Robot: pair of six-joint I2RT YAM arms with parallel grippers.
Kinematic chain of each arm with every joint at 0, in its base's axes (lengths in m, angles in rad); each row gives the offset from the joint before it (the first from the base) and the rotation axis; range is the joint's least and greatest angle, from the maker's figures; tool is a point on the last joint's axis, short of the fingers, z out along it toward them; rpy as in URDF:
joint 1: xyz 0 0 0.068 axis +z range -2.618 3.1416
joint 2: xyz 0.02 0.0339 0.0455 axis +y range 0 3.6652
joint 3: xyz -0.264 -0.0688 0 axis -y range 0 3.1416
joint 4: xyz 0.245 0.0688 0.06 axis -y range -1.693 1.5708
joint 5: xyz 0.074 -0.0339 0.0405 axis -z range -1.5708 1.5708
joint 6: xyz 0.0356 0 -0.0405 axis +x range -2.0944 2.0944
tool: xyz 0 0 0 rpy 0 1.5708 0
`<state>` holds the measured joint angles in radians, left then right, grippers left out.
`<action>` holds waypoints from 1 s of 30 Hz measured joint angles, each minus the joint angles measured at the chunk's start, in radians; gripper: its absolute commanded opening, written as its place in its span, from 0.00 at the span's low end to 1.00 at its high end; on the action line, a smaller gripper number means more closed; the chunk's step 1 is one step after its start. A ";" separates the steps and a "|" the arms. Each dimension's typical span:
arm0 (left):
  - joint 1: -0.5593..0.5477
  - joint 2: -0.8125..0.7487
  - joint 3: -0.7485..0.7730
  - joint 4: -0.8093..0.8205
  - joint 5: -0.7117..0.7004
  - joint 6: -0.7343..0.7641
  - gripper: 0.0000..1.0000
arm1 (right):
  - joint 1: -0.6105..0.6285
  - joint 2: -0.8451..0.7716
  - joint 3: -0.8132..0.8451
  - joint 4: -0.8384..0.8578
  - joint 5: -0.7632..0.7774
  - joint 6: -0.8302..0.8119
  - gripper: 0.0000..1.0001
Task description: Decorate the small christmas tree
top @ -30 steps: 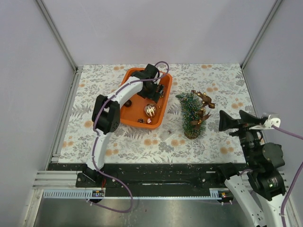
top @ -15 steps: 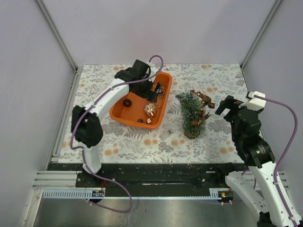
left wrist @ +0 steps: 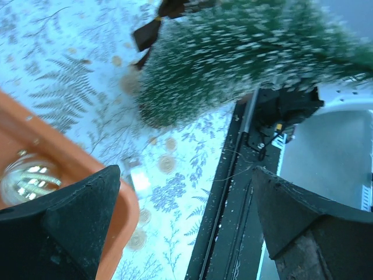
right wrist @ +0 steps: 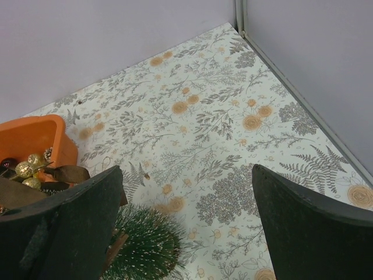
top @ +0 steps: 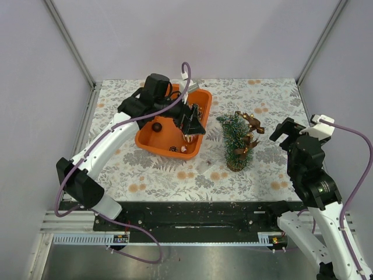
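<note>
Since a second ago our left arm has swung its elbow out to the near left and turned its wrist over the tub, so the left tool (left wrist: 186, 172) no longer dips into the far end of the tub but points right, toward the tree. Our right arm has lowered and drawn its tool back a little to the right.

We see the tree (top: 235, 140) standing upright on its round brown base, about mid-worktop, just right of the tub with a narrow strip of patterned cover between them. Brown bows (top: 252, 122) sit on its right side, one near the top and one lower down.

The orange tub (top: 152, 139) lies left of the tree. A shiny bauble (left wrist: 26, 178) rests inside it near the right wall, and a dark bauble (top: 156, 126) lies farther left in it. Small gold balls (right wrist: 26, 169) show in its far corner.

Our left tool hangs over the right part of the tub, its fingers spread wide with nothing between them. In the left wrist view the tree fills the top of the picture beyond the fingertips, and the tub's rim runs under one finger.

Our right tool (right wrist: 186, 169) hovers right of the tree, apart from it, also spread wide and holding nothing. Its camera looks across the floral worktop (top: 175, 175) to the far right corner, with the tree's top at the lower left.
</note>
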<state>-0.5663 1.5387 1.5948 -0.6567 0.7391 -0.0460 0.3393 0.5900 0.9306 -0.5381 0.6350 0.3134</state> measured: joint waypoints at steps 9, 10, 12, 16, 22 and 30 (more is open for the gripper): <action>-0.157 0.066 0.058 0.087 0.060 0.000 0.99 | 0.000 -0.021 -0.029 -0.017 0.000 0.006 1.00; -0.166 0.075 0.060 0.093 0.059 0.000 0.99 | 0.000 -0.023 -0.032 -0.018 0.000 0.006 0.99; -0.182 0.096 0.063 0.110 0.057 0.000 0.99 | 0.000 -0.027 -0.036 -0.022 0.000 0.005 0.99; -0.209 0.135 0.071 0.137 0.030 -0.001 0.99 | 0.000 -0.034 -0.039 -0.029 0.000 0.005 0.99; -0.226 0.158 0.071 0.195 -0.048 -0.029 0.90 | 0.000 -0.042 -0.045 -0.028 -0.002 0.002 1.00; -0.225 0.210 0.088 0.274 -0.096 -0.113 0.26 | 0.000 -0.076 -0.069 -0.027 -0.009 -0.003 0.99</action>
<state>-0.7914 1.7485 1.6825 -0.3832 0.6430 -0.1589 0.3393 0.5137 0.8619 -0.5652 0.6258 0.3103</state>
